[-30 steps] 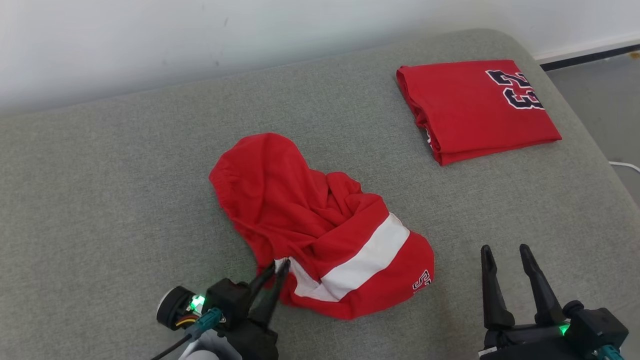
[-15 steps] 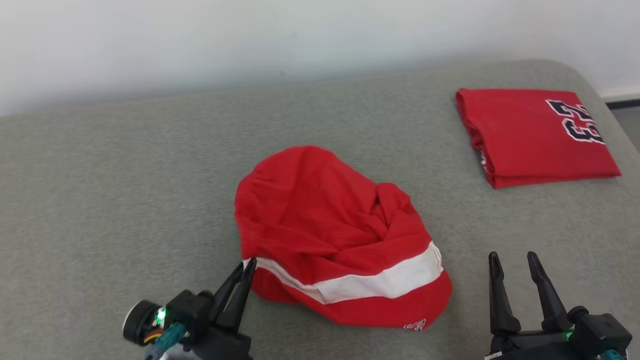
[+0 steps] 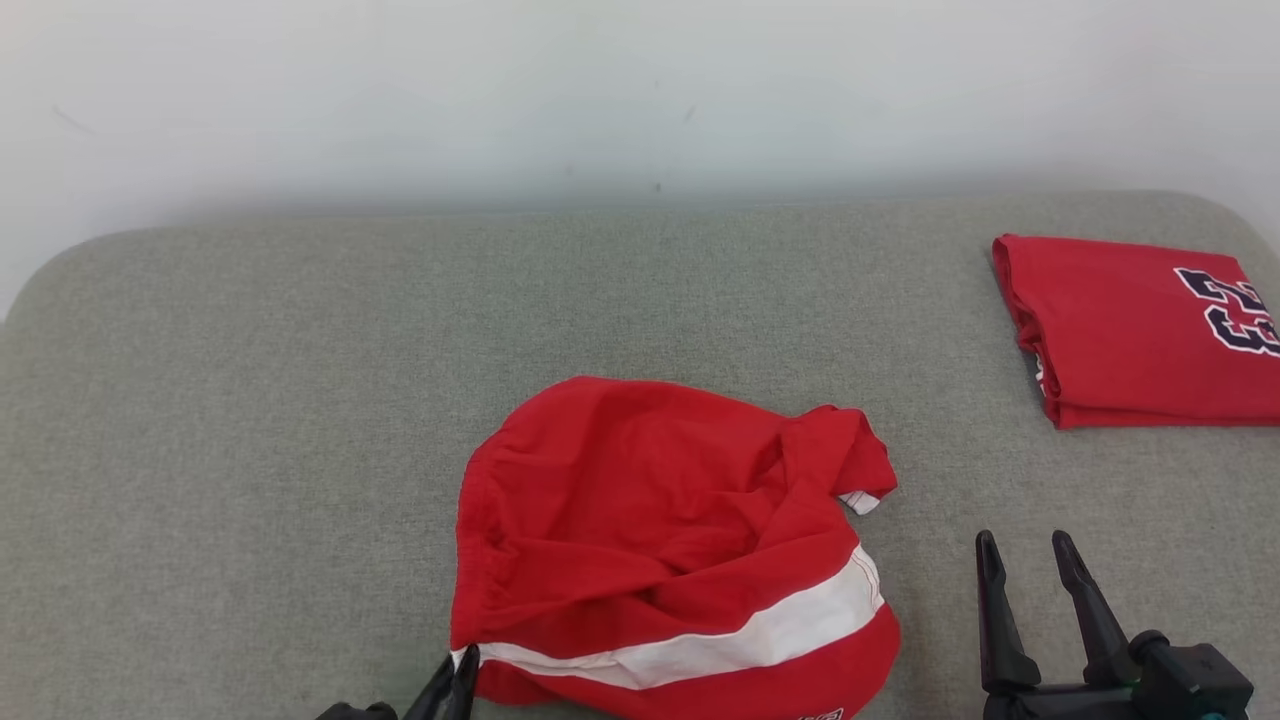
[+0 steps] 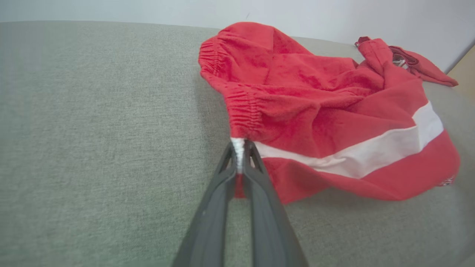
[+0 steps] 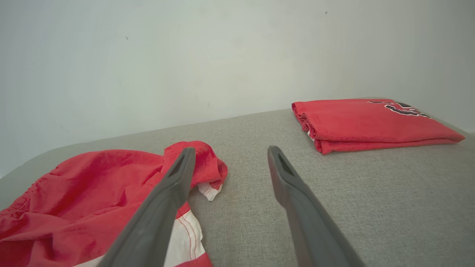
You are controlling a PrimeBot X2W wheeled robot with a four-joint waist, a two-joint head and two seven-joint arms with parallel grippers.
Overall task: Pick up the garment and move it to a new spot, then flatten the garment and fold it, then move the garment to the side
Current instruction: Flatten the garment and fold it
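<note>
The garment (image 3: 650,540) is a crumpled pair of red shorts with a white stripe, lying on the grey cushion (image 3: 250,400) near its front edge. My left gripper (image 3: 460,665) is at its lower left corner, shut on the white end of the waistband, as the left wrist view shows at the garment (image 4: 319,111) and the left gripper (image 4: 239,146). My right gripper (image 3: 1025,545) stands open to the right of the garment, nothing between its fingers. In the right wrist view the right gripper (image 5: 230,155) points past the garment (image 5: 74,196), whose loose leg end lies beside the left finger.
A folded red shirt (image 3: 1140,330) with dark numbers lies at the cushion's back right corner, also seen as the folded shirt (image 5: 367,122) in the right wrist view. A pale wall (image 3: 600,90) runs behind the cushion. Bare grey fabric stretches to the left.
The head camera has swung, shifting the whole picture. My left gripper has closed on the waistband corner and dragged the garment, which still lies crumpled. The right gripper stays open.
</note>
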